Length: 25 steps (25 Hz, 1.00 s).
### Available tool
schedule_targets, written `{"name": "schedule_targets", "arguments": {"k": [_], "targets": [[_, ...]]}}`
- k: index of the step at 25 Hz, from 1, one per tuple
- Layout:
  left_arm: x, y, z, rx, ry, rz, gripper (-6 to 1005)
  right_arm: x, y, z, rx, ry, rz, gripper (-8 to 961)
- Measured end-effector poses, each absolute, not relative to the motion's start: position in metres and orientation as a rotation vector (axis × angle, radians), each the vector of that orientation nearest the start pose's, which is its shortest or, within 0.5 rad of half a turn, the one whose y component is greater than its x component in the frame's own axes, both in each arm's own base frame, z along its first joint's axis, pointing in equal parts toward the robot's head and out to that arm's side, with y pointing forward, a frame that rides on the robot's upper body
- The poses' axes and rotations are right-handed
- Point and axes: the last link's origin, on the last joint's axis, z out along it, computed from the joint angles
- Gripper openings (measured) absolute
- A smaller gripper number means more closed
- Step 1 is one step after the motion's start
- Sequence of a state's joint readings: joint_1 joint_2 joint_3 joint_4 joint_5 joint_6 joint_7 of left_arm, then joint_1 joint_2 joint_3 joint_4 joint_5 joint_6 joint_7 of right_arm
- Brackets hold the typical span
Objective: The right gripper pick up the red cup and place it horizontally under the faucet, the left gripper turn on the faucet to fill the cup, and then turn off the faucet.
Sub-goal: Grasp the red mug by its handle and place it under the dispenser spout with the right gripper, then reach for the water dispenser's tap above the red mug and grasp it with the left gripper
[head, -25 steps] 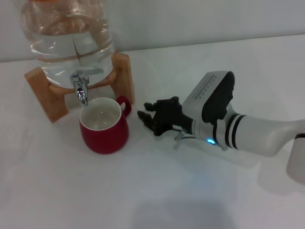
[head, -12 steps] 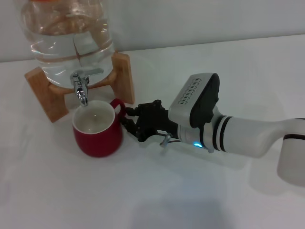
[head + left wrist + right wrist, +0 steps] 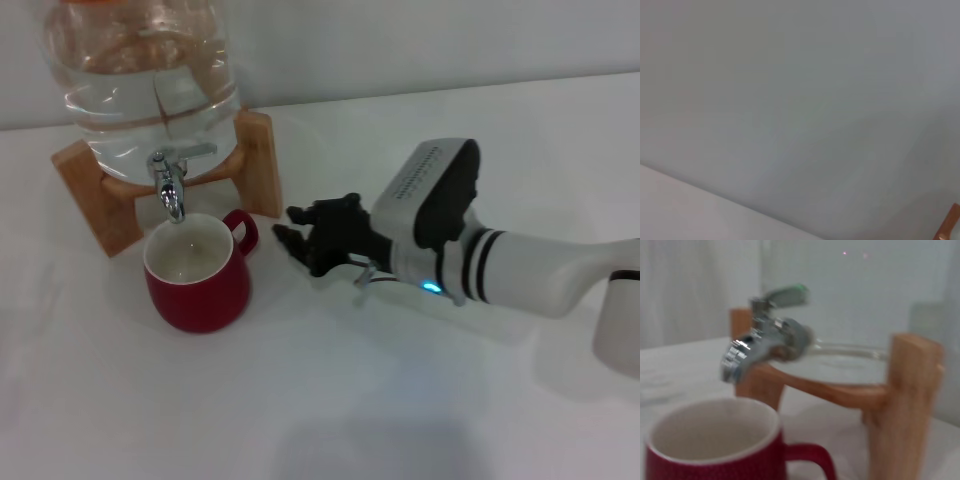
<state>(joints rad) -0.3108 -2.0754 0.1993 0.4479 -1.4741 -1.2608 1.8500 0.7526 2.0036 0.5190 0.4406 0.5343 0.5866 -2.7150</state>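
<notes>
Red cup point(image 3: 196, 279) sits upright under faucet point(image 3: 170, 183), near bench's back-left corner. Right gripper point(image 3: 296, 232) just beside cup's handle, not touching, fingers spread, holding nothing.

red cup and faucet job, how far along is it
Done: the red cup stands upright on the table with its mouth under the spout of the faucet. In hand: the right gripper, jaws open, sits just beside the cup's handle, apart from it. Left: the left gripper is out of view, the faucet lever looks untouched and no water is running, so filling and shutting off remain.
</notes>
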Motion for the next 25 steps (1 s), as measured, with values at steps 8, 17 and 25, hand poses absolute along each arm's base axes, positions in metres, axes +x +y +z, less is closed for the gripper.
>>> {"name": "schedule_targets", "arguments": {"k": [8, 17, 25], "targets": [[-0.395, 0.286, 0.064, -1.624, -1.091, -0.929, 715, 0.231, 0.383, -0.099, -2.398, 0.530, 0.471, 241], [-0.396, 0.285, 0.064, -1.624, -1.092, -0.922, 715, 0.241, 0.389, -0.054, -2.463, 0.602, 0.587, 244], [-0.397, 0.285, 0.065, -1.625, -1.094, -0.920, 715, 0.253, 0.391, -0.006, -2.451, 0.584, 0.693, 314]]}}
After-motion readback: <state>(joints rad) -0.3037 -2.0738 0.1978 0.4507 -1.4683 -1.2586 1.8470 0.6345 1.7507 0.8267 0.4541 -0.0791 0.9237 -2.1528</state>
